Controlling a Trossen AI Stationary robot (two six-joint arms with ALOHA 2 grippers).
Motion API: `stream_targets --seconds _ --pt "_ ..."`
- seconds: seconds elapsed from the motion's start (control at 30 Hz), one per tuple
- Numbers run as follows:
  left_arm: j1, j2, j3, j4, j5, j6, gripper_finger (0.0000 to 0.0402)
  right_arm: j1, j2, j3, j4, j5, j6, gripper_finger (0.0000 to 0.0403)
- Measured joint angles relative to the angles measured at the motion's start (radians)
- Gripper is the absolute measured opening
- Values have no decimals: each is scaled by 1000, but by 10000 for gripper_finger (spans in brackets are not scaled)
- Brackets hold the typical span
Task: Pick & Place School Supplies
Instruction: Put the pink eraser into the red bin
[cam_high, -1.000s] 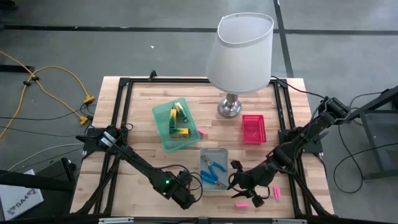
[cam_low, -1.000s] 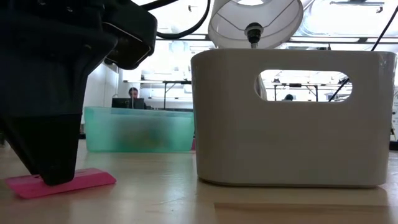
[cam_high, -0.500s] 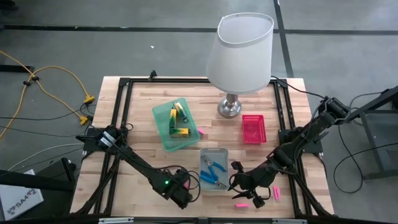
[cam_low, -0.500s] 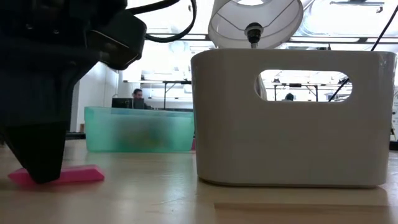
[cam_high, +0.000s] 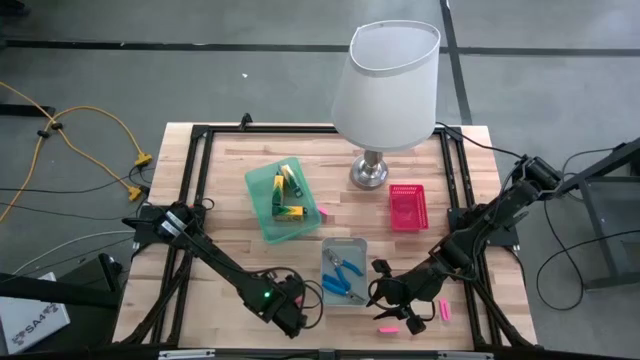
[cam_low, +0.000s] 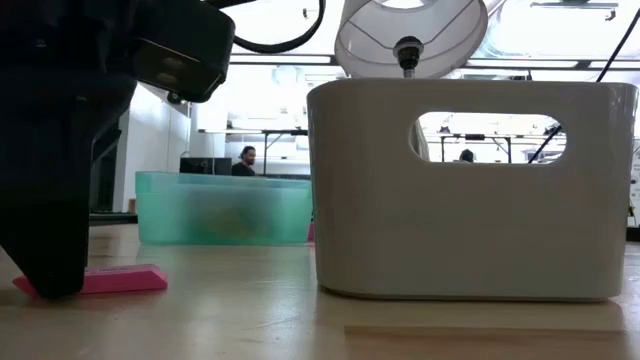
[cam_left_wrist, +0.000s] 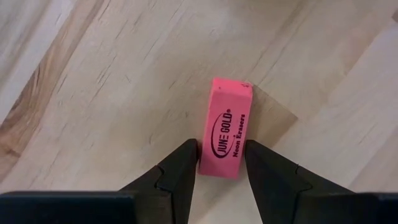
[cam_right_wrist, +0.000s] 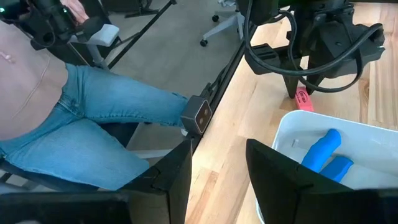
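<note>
The left gripper (cam_left_wrist: 221, 163) stands low over the wooden counter (cam_left_wrist: 93, 93), its jaws set against the two long sides of a pink eraser (cam_left_wrist: 226, 135) that lies flat on the boards; they appear clamped on it, with most of the bar reaching out ahead of the fingertips. The eraser should be light, slightly rubbery and grippy, stiff enough not to bend, and safest held across its narrow width near the middle; held by one end, as here, it may pivot when lifted. Off to one side of these jaws stands the grey tray (cam_high: 344, 271), holding blue-handled pliers (cam_high: 343, 266); beyond it the green tray (cam_high: 262, 204) holds yellow-and-green pieces (cam_high: 288, 190). The tray wall rises close beside the eraser, so any carry must clear it. The right gripper (cam_right_wrist: 216, 163) hovers at the grey tray's other side, jaws apart and empty, with more pink bars (cam_high: 388, 329) on the counter near it. A seated person (cam_right_wrist: 56, 106) is beside the counter.
</note>
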Motion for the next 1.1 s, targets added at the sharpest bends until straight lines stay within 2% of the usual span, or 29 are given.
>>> stream_targets --seconds 0.23,0.57,1.1 --pt "0 0 0 0 -17 36 133 0 0 0 0 0 5 144" --pt "-2 0 0 -4 -27 47 51 0 0 0 0 0 5 144" --pt "-6 -47 0 -6 -54 68 47 0 0 0 0 23 5 144"
